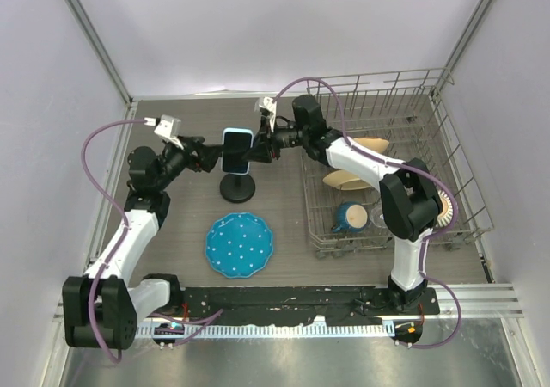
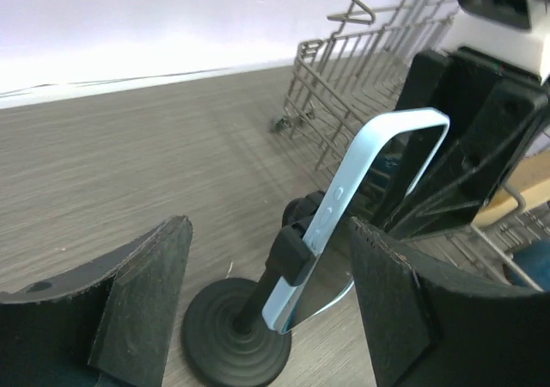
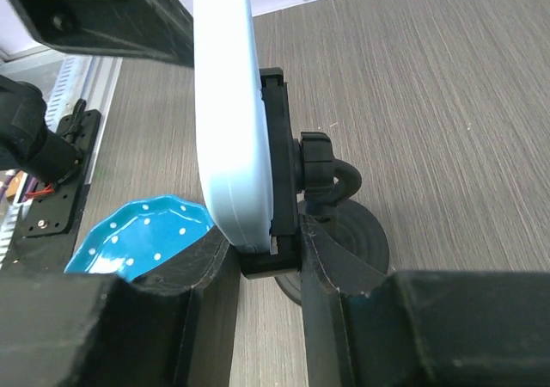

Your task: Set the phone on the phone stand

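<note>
Apparently the placing is nearly done: the phone (image 1: 236,149) sits tilted in the cradle of the phone stand (image 1: 238,187), mid-table. The right pincer (image 1: 256,150) clamps phone and cradle together, while the left pincer (image 1: 216,156) gapes just left, touching nothing. Next comes a closing of the left pincer and its move rightward against the phone without tipping the stand. The dish rack (image 1: 395,243), right, holds a blue cup (image 1: 350,217) and tan plates (image 1: 344,181).
</note>
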Controlling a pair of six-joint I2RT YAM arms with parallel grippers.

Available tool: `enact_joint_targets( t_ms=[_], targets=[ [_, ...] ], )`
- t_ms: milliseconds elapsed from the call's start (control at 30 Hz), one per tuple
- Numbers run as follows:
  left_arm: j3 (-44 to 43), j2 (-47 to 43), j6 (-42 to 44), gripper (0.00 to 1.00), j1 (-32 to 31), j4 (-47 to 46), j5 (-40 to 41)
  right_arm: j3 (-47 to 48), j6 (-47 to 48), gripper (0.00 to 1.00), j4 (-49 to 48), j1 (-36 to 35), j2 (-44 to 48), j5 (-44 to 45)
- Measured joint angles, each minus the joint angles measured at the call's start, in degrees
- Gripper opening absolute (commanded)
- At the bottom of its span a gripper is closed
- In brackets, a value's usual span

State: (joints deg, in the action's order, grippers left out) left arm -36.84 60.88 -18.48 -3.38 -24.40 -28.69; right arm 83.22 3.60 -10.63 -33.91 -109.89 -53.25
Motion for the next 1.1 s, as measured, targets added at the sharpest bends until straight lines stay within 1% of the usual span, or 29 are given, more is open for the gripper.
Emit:
enact_joint_targets(
  t_ms=[67,133,267,367,400,467,500,567,600,667,700,733,767,800,900,967,1033,1100],
  targets=[
    [0.0,2.16,0.5,0.79,1.05,-1.57,-4.37,1.49,0.9,0.0,2.71,0.79,-0.39,-1.42],
    [-0.07,5.84,0.31,0.74,1.88,-2.67,-9.2,3.15,1.84,0.0,5.38,1.42,-1.03,-2.62],
    [-1.36,13.11,-1.09,0.71,2.69,-3.21,-18.08,4.68,3.06,0.0,8.17,1.97,-1.51,-4.11],
    [-3.04,15.28,-1.25,0.65,2.75,-3.26,-23.15,5.22,3.61,0.0,9.05,2.05,-1.84,-4.85],
    [-3.39,15.41,-1.22,0.6,2.75,-3.72,-24.61,5.44,3.72,0.0,9.2,2.05,-2.01,-4.98],
    [-3.5,15.52,-2.03,0.57,2.75,-5.86,-26.38,5.88,3.89,0.0,9.49,2.05,-2.32,-5.27],
    [-3.5,15.78,-2.4,0.52,2.75,-7.26,-26.86,6.14,4.02,0.0,9.66,2.05,-2.47,-5.35],
    [-3.5,16.65,-3.63,0.46,2.75,-9.81,-27.65,6.58,4.13,0.0,9.79,2.05,-2.82,-5.44],
    [-3.5,17.16,-3.91,0.38,2.75,-10.64,-28.11,6.64,4.15,0.0,9.77,2.05,-2.89,-5.51],
    [-3.56,18.43,-4.33,0.28,2.75,-11.47,-28.63,6.67,4.26,0.0,9.88,2.05,-2.91,-5.77],
    [-3.56,18.86,-4.33,0.12,2.75,-11.91,-29.27,6.67,4.31,0.0,9.92,2.08,-2.91,-5.88],
    [-3.74,19.17,-4.46,0.03,2.75,-12.2,-29.92,6.69,4.33,0.0,9.92,2.08,-2.91,-5.99],
    [-3.93,19.32,-4.31,0.0,2.75,-12.11,-30.77,6.69,4.33,0.0,9.94,2.14,-2.91,-6.12],
    [-4.07,19.43,-3.69,0.0,2.71,-12.04,-31.23,6.69,4.33,0.0,9.92,2.25,-2.91,-6.27],
    [-5.33,18.84,0.55,0.0,1.75,-7.78,-29.49,6.38,4.02,0.0,8.96,2.49,-2.86,-5.33],
    [-5.49,16.37,4.37,0.0,0.07,-3.52,-24.61,4.79,3.32,0.0,6.62,2.51,-2.23,-3.78],
    [-4.55,13.22,7.96,0.0,-2.97,0.09,-17.38,2.08,2.71,0.0,4.35,2.51,-1.03,-2.08],
    [-3.96,11.74,9.14,0.0,-4.52,1.11,-14.34,-0.26,1.95,0.0,2.01,2.51,0.31,-0.85]
  ],
)
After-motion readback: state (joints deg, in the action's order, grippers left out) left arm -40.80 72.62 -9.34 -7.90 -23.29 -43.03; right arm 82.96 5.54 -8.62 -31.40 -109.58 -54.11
